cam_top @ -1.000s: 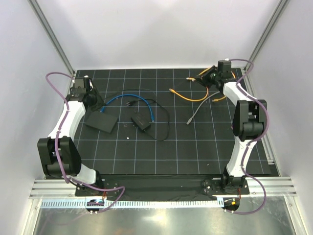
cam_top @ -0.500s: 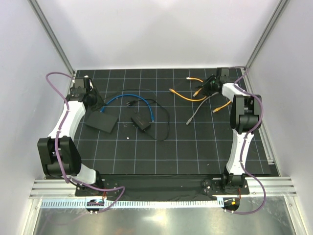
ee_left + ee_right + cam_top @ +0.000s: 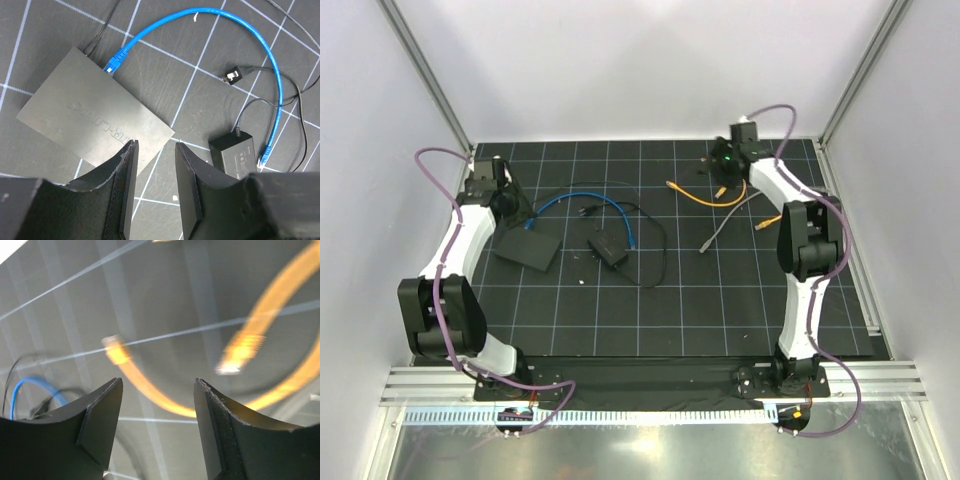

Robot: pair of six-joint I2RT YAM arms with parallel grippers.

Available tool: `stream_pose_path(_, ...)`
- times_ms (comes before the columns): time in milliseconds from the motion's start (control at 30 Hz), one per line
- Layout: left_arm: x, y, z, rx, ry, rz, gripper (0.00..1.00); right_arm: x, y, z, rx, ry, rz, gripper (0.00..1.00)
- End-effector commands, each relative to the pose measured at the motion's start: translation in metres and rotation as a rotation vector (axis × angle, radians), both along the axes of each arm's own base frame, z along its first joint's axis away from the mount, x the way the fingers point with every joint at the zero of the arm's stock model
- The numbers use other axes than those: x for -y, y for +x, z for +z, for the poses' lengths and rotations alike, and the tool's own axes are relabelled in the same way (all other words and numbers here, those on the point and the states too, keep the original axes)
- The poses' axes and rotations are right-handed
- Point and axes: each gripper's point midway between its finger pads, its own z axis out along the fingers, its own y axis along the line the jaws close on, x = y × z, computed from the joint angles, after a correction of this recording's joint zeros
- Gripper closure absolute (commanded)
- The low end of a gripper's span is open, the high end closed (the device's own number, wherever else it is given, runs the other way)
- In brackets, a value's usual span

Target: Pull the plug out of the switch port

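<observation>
Now, the left end effector (image 3: 155, 146) hangs above the near corner of the switch (image 3: 95, 125), jaws apart with nothing between them. It looks poised to pin the box down so it can't slide. The blue plug (image 3: 114, 62) sits seated in a port on the switch's far edge, beyond the fingertips and off to their left. Across the bench (image 3: 720, 300), the right end effector (image 3: 157, 382) is spread wide and empty above an orange cable (image 3: 120, 354), well apart from the switch.
</observation>
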Motion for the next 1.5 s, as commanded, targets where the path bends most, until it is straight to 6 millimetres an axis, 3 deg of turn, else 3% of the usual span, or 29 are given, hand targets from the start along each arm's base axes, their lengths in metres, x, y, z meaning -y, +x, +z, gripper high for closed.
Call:
stream_pose_path(0,-0.005,0.009,0.018,0.030,0.025,0.011,0.60,-0.055,0.000,0.082,0.192,-0.079,0.133,0.33)
stream_pose_path(33,-0.010,0.007,0.025,0.017,0.038,0.041,0.60,-0.082,-0.006,0.091,0.218,-0.069,0.186,0.33)
stream_pose_path(133,-0.023,0.002,0.029,-0.006,0.048,0.132,0.59,-0.130,-0.012,0.105,0.272,0.001,0.293,0.32)
stream_pose_path(167,-0.026,0.000,0.029,-0.007,0.043,0.153,0.59,-0.155,-0.021,0.108,0.283,0.021,0.347,0.32)
stream_pose_path(300,-0.050,-0.006,0.022,-0.025,-0.003,0.285,0.57,-0.228,-0.040,0.117,0.345,0.108,0.523,0.32)
stream_pose_path(400,-0.058,-0.006,0.011,-0.052,-0.021,0.318,0.57,-0.275,-0.058,0.126,0.395,0.180,0.638,0.32)
stream_pose_path(467,-0.061,-0.004,0.004,-0.068,-0.043,0.316,0.57,-0.297,-0.066,0.112,0.380,0.218,0.701,0.32)
stream_pose_path(500,-0.062,-0.003,-0.002,-0.082,-0.046,0.317,0.57,-0.315,-0.074,0.119,0.403,0.243,0.738,0.32)
stream_pose_path(533,-0.061,-0.001,-0.004,-0.082,-0.060,0.293,0.57,-0.325,-0.077,0.101,0.368,0.257,0.765,0.32)
stream_pose_path(567,-0.060,0.003,-0.005,-0.075,-0.069,0.273,0.57,-0.332,-0.081,0.095,0.344,0.262,0.781,0.32)
stream_pose_path(600,-0.057,0.008,-0.008,-0.073,-0.097,0.243,0.57,-0.344,-0.084,0.106,0.367,0.274,0.807,0.32)
stream_pose_path(633,-0.048,0.012,-0.006,-0.061,-0.144,0.198,0.57,-0.354,-0.089,0.089,0.332,0.290,0.838,0.32)
stream_pose_path(700,-0.047,0.021,-0.003,-0.031,-0.144,0.148,0.57,-0.366,-0.093,0.094,0.338,0.324,0.879,0.32)
stream_pose_path(767,-0.049,0.028,-0.002,-0.027,-0.115,0.111,0.57,-0.378,-0.101,0.080,0.298,0.365,0.922,0.32)
stream_pose_path(867,-0.055,0.032,-0.005,-0.046,-0.081,0.087,0.57,-0.386,-0.106,0.080,0.292,0.409,0.962,0.32)
stream_pose_path(1100,-0.047,0.051,-0.007,0.004,-0.110,-0.095,0.55,-0.390,-0.119,0.075,0.321,0.439,1.075,0.30)
stream_pose_path(1467,-0.062,0.088,-0.024,0.052,-0.050,-0.255,0.54,-0.395,-0.152,0.078,0.354,0.485,1.278,0.30)
